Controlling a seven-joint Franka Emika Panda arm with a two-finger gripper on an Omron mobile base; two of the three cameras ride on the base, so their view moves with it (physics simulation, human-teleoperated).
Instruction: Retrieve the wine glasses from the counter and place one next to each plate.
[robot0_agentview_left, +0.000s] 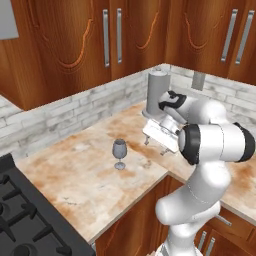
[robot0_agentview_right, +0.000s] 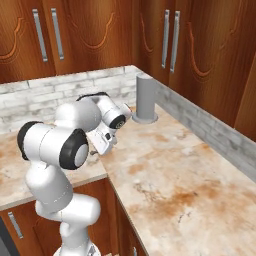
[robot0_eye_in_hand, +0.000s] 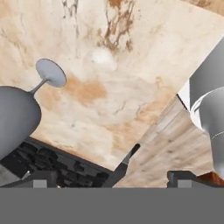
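Note:
One smoky grey wine glass (robot0_agentview_left: 119, 153) stands upright on the mottled beige-and-rust counter (robot0_agentview_left: 85, 175), near the inner corner of its front edge. My gripper (robot0_agentview_left: 154, 146) hovers a little to the glass's right, above the counter, pointing down, open with nothing between its fingers. In the hand view the wine glass (robot0_eye_in_hand: 17, 114) lies at the left, bowl close to the camera and round foot farther off. It sits just outside the left finger of the gripper (robot0_eye_in_hand: 112, 179). The plates are out of view.
A tall grey cylinder (robot0_agentview_left: 157, 93) stands in the counter's back corner against the whitish brick backsplash (robot0_agentview_left: 75, 107), behind my hand; it also shows as cylinder (robot0_agentview_right: 145, 98). A black stove (robot0_agentview_left: 22, 215) borders the counter on the left. Wooden wall cabinets (robot0_agentview_left: 100, 35) hang above.

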